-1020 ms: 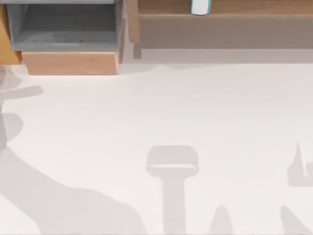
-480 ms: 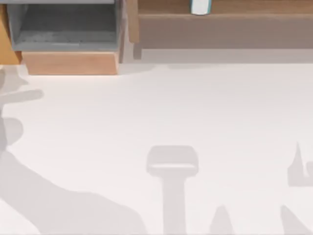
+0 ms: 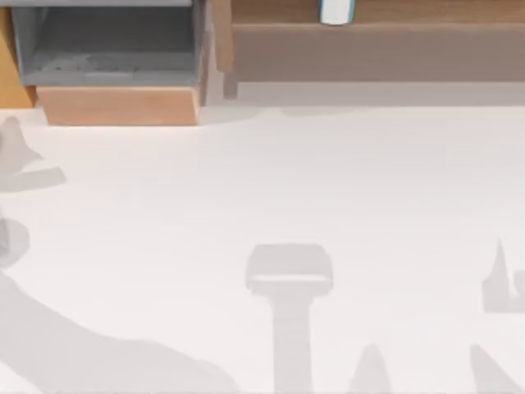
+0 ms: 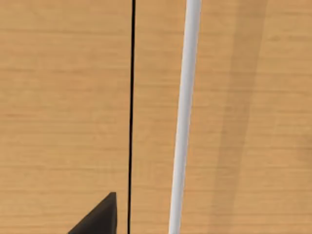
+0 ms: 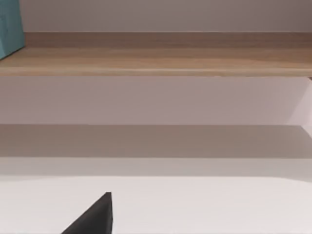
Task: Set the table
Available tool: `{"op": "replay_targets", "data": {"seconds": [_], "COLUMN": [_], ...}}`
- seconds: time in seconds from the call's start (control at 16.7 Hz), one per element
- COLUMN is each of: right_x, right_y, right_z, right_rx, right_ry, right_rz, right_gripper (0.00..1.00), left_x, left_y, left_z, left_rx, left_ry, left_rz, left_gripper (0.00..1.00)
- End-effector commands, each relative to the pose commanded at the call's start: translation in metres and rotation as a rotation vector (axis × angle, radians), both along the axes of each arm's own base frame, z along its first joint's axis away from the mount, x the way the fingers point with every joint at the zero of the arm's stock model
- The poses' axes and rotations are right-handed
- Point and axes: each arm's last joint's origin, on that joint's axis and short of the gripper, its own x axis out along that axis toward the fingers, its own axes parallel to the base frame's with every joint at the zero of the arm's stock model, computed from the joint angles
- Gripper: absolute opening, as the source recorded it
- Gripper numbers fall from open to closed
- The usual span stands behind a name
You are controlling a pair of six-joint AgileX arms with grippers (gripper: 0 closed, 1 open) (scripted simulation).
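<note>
The near part of the counter (image 3: 271,189) is bare white, crossed by arm shadows at the near edge and the left edge; nothing is laid out yet, so the setting looks barely begun. At the far left corner sits an open drawer (image 3: 115,105) with a grey inside, pulled out probably so its contents can be reached. Along the far edge runs a shelf (image 3: 377,37) carrying a teal-and-white item (image 3: 336,11), likely stock to bring down.

The left end effector (image 4: 97,219) hangs close over wood grain with a black seam and a white strip. The right end effector (image 5: 92,217) faces the shelf across the counter. Whether either is spread or pressed together I cannot tell.
</note>
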Motion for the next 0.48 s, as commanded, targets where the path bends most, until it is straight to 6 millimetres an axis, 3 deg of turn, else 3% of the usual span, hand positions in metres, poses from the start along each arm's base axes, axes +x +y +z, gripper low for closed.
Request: {"op": "replay_targets", "data": {"seconds": [0.24, 0.36, 0.48], "right_x": [0.0, 0.0, 0.0], "right_y": [0.0, 0.0, 0.0], "right_z": [0.0, 0.0, 0.0], "right_rx": [0.0, 0.0, 0.0], "right_ry": [0.0, 0.0, 0.0], "right_rz": [0.0, 0.0, 0.0], "right_gripper": [1.0, 1.0, 1.0], "left_x": [0.002, 0.003, 0.005], "left_y": [-0.006, -0.03, -0.07], "left_z": [0.0, 0.003, 0.004], "left_rx": [-0.013, -0.075, -0.182], "left_ry": [0.007, 0.036, 0.093], "left_rz": [-0.013, -0.052, -0.112], "left_gripper": [1.0, 1.0, 1.0]}}
